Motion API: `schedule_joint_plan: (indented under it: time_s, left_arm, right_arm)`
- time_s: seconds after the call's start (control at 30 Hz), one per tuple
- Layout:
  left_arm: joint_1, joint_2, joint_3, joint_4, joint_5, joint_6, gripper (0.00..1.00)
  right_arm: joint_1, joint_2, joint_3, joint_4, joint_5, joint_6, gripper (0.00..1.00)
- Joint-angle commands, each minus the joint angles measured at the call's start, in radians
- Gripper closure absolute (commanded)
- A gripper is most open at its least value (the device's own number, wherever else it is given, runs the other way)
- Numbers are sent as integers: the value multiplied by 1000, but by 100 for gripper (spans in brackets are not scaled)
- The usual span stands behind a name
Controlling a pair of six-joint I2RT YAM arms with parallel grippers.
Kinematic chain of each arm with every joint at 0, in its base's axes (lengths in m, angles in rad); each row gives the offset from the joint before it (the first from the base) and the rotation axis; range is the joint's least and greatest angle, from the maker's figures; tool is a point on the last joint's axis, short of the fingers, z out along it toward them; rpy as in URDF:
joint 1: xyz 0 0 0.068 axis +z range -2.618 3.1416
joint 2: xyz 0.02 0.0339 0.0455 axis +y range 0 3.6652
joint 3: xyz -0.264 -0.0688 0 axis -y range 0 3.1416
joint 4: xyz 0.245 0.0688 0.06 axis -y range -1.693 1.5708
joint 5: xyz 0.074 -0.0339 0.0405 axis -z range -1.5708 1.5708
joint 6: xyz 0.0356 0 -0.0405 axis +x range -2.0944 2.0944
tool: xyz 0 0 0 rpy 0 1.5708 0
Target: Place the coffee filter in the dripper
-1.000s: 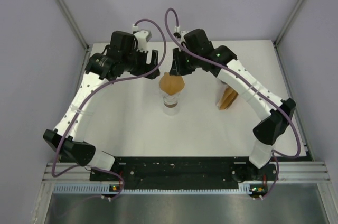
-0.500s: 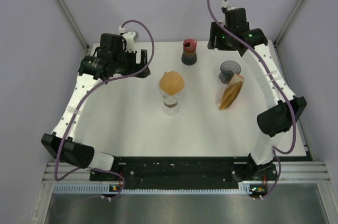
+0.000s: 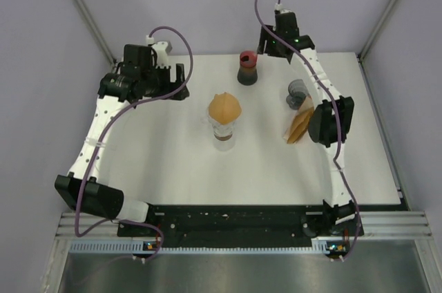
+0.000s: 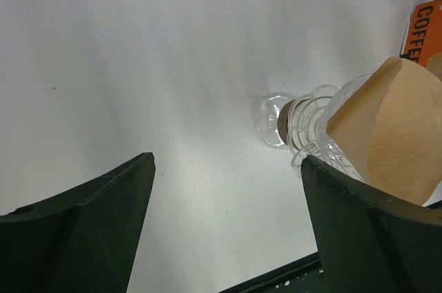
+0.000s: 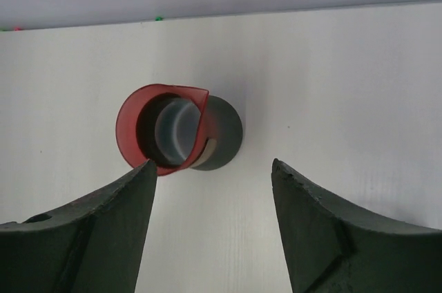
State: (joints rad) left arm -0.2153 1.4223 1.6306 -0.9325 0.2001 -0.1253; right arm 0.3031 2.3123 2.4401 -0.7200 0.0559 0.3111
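The brown coffee filter (image 3: 224,106) is sitting in the glass dripper (image 4: 314,117) at the middle of the table (image 3: 159,168). The left gripper (image 4: 226,162) is hovering to its far left, fingers spread, holding nothing. The right gripper (image 5: 212,165) is hanging near the far edge by a red-rimmed cup (image 5: 162,137), fingers likewise apart. A filter pack (image 3: 300,124) is lying to the right.

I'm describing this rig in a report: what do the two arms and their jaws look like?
Both the left arm and the right arm have white links between chunky black joint housings. A purple cable loops out near each wrist and runs down the arm. The jaws are dark, matte, broad plates that taper toward the tips.
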Motion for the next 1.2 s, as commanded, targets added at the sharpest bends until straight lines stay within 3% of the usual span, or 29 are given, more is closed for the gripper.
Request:
schedule_joint_plan:
  time_s: [0.0,0.27,0.43,0.5,0.8,1.17]
  left_arm:
    - [17,4,3,47,30,6,7]
    - [24,24,0,50,67,-2,7]
    - [30,29,11,47,74,-2,7]
    - [31,32,18,44,73,-2,8]
    - [45,4,11,43,71,6,7]
    - [51,-23,15,41,84,12,7]
  right_arm:
    - [-12,91,50,206,-85,124,35]
    - [-12,216,54,346,-97,230,53]
    - [7,222,42,332,-77,191,79]
    - [10,207,30,314,-68,166,100]
    - [17,-51,-202,235,7,46,100]
    - [48,-551,-838,300,-37,6,100]
